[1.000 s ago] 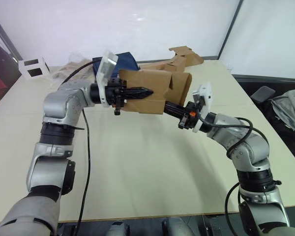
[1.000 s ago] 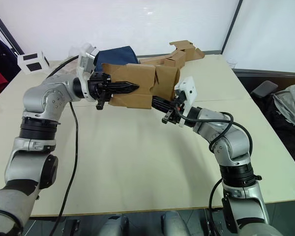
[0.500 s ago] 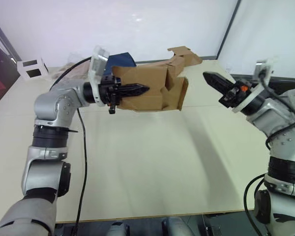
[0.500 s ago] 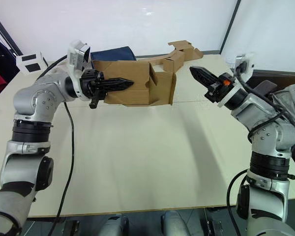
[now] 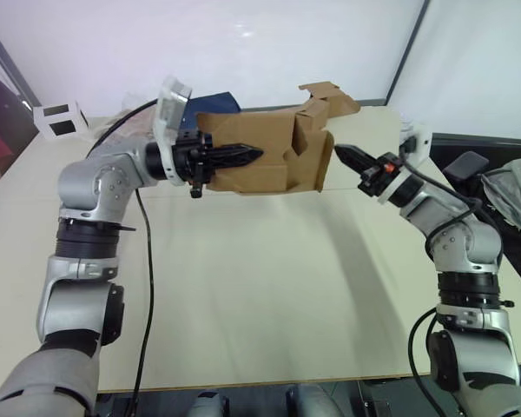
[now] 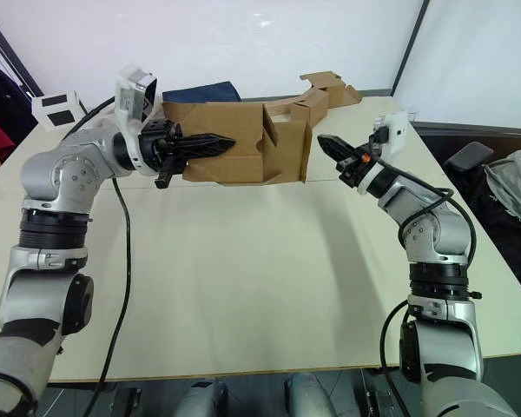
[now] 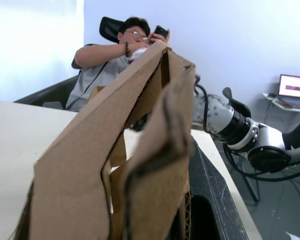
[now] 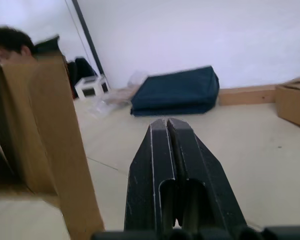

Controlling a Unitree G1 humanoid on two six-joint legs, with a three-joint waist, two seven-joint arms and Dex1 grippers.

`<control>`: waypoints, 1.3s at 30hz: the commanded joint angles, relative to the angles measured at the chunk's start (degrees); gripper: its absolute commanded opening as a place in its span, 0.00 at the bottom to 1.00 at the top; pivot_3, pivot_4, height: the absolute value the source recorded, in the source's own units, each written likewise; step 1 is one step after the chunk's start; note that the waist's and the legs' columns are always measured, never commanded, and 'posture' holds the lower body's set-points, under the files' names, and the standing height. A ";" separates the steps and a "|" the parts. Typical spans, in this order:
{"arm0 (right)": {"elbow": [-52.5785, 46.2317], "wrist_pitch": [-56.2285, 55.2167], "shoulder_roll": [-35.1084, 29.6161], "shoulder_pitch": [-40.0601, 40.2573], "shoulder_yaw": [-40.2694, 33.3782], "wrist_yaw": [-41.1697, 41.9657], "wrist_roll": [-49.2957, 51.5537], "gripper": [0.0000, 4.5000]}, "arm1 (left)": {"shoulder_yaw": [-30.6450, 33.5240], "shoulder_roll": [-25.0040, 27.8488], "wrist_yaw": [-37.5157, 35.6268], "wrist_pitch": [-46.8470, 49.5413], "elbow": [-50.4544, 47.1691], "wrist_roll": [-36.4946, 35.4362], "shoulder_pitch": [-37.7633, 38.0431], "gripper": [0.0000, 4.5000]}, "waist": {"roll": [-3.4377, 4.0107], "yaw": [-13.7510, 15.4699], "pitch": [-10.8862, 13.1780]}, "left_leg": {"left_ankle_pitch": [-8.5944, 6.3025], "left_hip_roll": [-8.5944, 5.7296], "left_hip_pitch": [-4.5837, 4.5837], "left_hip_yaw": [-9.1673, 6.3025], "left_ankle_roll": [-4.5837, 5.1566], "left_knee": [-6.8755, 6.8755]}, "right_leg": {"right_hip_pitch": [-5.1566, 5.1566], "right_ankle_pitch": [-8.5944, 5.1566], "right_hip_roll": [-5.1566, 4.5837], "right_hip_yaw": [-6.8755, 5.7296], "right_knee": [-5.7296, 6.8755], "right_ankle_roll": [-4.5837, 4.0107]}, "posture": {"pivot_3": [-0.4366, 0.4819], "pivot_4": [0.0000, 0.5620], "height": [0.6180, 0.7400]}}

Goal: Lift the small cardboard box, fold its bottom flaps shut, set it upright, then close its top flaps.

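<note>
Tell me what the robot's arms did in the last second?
The right gripper left the box's underside, swung out to the side, then came back toward its open flap end, fingers shut. The left gripper kept holding the small cardboard box in the air.

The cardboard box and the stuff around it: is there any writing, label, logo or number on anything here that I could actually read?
No readable text anywhere.
Small cardboard box, held off the table in the left gripper: plain brown, no print.
White cube at the table's far corner: black squares only, no letters.
Laptop screen in the left wrist view: something is displayed, too small to read.
Right gripper, shut, near the box's open flaps: no markings seen.
</note>
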 commanded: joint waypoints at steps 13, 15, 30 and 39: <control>-10.62 2.52 -2.56 6.33 -9.27 -3.06 5.61 0.01 | 0.53 1.15 -0.78 -1.10 -0.25 -0.26 -2.21 0.00 | 0.00 0.44 0.00 | 0.00 -0.04 -0.03 0.00 0.00 0.03 | 0.00 0.00 -0.05 0.00 0.01 0.00 | 0.48 0.27 1.00; -16.21 8.17 -4.20 8.72 -12.73 -1.58 13.55 0.01 | 0.60 1.25 -0.81 -1.14 -0.17 -0.29 -2.18 0.00 | 0.01 0.34 0.00 | 0.00 -0.03 -0.01 0.00 0.00 0.00 | -0.01 0.00 -0.04 0.00 0.03 0.00 | 0.48 0.27 1.00; -33.72 14.94 -2.66 16.83 1.83 -5.45 16.05 0.01 | 0.07 0.01 -1.52 -1.32 1.13 -0.13 -3.59 0.00 | 0.01 0.27 0.01 | -0.21 0.01 0.01 -0.01 0.38 0.06 | 0.01 -0.02 0.03 0.01 0.07 0.00 | 0.48 0.27 1.00; -30.76 10.81 0.97 14.03 1.97 -7.41 13.44 0.01 | 0.39 0.41 -1.22 0.64 -1.33 -1.03 -1.93 0.00 | 0.01 0.14 0.01 | -0.21 0.03 0.01 -0.02 0.38 0.04 | 0.00 -0.02 0.04 0.01 0.06 -0.01 | 0.48 0.27 1.00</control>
